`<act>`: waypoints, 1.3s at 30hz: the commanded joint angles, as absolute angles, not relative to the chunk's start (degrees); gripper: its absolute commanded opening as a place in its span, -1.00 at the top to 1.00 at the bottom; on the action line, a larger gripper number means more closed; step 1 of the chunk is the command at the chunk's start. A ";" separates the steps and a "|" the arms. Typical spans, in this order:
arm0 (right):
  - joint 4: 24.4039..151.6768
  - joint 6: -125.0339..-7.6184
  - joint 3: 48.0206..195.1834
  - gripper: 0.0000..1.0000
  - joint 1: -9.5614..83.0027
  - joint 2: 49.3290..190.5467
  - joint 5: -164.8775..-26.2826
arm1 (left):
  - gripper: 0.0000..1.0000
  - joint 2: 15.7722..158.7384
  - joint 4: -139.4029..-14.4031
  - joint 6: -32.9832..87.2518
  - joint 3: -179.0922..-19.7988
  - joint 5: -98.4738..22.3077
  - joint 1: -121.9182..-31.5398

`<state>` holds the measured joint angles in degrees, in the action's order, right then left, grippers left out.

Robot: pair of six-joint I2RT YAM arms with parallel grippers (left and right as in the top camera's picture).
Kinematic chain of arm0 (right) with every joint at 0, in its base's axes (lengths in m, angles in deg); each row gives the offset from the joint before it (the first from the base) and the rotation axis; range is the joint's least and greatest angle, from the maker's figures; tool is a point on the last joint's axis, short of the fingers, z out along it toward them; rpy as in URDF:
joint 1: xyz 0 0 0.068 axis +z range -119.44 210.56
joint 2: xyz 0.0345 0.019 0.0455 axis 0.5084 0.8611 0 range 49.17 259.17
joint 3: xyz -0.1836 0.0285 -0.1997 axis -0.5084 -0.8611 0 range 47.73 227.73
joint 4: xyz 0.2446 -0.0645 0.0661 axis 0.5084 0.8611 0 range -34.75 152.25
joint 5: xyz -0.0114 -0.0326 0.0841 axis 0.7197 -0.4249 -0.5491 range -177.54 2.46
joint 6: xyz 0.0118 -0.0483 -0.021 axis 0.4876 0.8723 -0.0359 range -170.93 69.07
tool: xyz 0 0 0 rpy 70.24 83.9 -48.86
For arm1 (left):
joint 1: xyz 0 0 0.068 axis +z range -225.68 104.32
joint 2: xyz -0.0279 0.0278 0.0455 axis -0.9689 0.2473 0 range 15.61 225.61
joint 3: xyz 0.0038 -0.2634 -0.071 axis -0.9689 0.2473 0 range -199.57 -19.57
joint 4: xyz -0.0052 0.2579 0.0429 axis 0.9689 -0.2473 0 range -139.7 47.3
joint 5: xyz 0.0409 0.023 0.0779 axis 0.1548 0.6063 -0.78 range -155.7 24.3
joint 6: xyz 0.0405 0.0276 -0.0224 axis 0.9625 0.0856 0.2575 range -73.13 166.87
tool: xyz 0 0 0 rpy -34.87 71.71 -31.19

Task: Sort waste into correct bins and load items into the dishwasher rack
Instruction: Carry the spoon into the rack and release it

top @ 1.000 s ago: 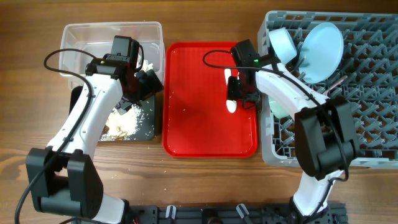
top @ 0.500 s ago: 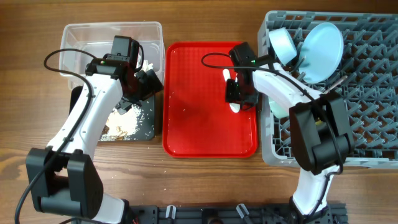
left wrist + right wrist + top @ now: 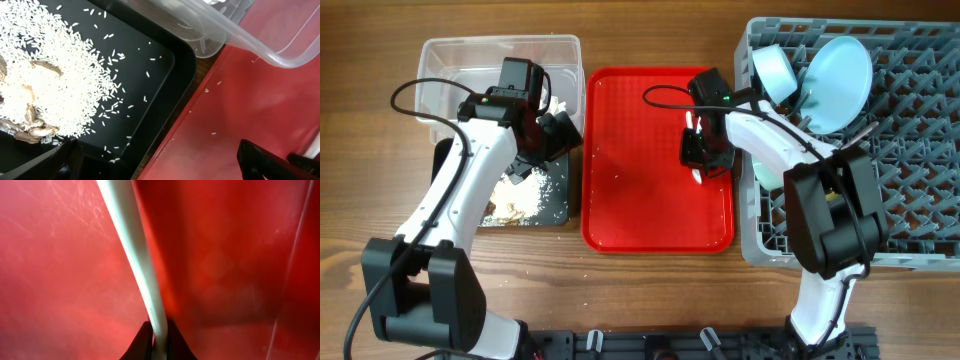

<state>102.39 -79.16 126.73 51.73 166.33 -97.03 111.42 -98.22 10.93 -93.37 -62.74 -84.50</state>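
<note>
My right gripper is low over the flat red tray and shut on the handle of a white plastic spoon; the spoon's ends show either side of it. My left gripper is open and empty, over the edge between the black tray and the red tray. White rice and brown scraps lie in the black tray. The clear tub stands behind it. The grey dishwasher rack holds the pale blue plate and a bowl.
A second pale bowl sits in the rack's left edge, partly under my right arm. A few rice grains lie on the red tray. Wooden table surrounds everything; the rack's right half has bare pegs.
My right gripper has shifted slightly along the spoon on the red tray, and less of the spoon's lower end shows. The left arm has not moved.
</note>
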 commanded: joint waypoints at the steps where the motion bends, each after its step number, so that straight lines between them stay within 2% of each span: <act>1: 105.06 -77.84 128.39 0.91 51.86 163.75 -97.27 | -1.00 112.16 -98.25 10.18 -93.28 -62.30 -84.30; 9: 109.45 -75.62 131.43 0.91 51.33 137.85 -91.46 | -1.00 112.16 -98.27 10.18 -93.28 -62.30 -84.30; 16: 117.25 -88.12 131.27 0.91 42.48 119.71 -63.44 | -1.00 112.16 -98.25 10.18 -93.28 -62.30 -84.30; 19: 118.30 -91.83 129.92 0.91 36.34 118.46 -58.48 | -1.00 112.16 -98.25 10.18 -93.28 -62.30 -84.30; 24: 112.95 -95.09 123.01 0.91 25.10 121.30 -59.20 | -1.00 112.16 -98.25 10.18 -93.28 -62.30 -84.30; 28: 105.93 -96.79 117.37 0.91 17.19 126.66 -65.06 | -1.00 112.16 -98.25 10.18 -93.28 -62.30 -84.30; 33: 101.84 -99.13 117.15 0.91 11.01 133.74 -76.27 | -1.00 112.16 -98.27 10.18 -93.28 -62.30 -84.30; 34: 100.68 -99.13 117.15 0.85 10.61 134.77 -77.30 | -1.00 112.16 -98.27 10.18 -93.28 -62.30 -84.30; 35: 99.35 -99.11 117.15 0.64 10.55 135.62 -77.91 | -1.00 112.16 -98.25 10.18 -93.28 -62.30 -84.30; 36: 97.95 -98.85 117.15 0.24 10.55 136.36 -78.80 | -1.00 112.16 -98.25 10.18 -93.28 -62.30 -84.30; 37: 96.60 -97.93 117.15 -0.36 10.55 137.15 -80.40 | -1.00 112.16 -98.25 10.18 -93.28 -62.30 -84.30; 38: 95.88 -96.66 117.15 -0.53 10.55 137.41 -81.73 | -1.00 112.16 -98.25 10.16 -93.28 -62.30 -84.30; 39: 95.15 -95.20 117.15 -0.62 10.55 137.43 -83.68 | -1.00 112.16 -98.25 10.18 -93.28 -62.30 -84.30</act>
<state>97.23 -97.91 116.83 10.50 136.10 -76.09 111.42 -98.20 10.93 -93.39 -62.74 -84.50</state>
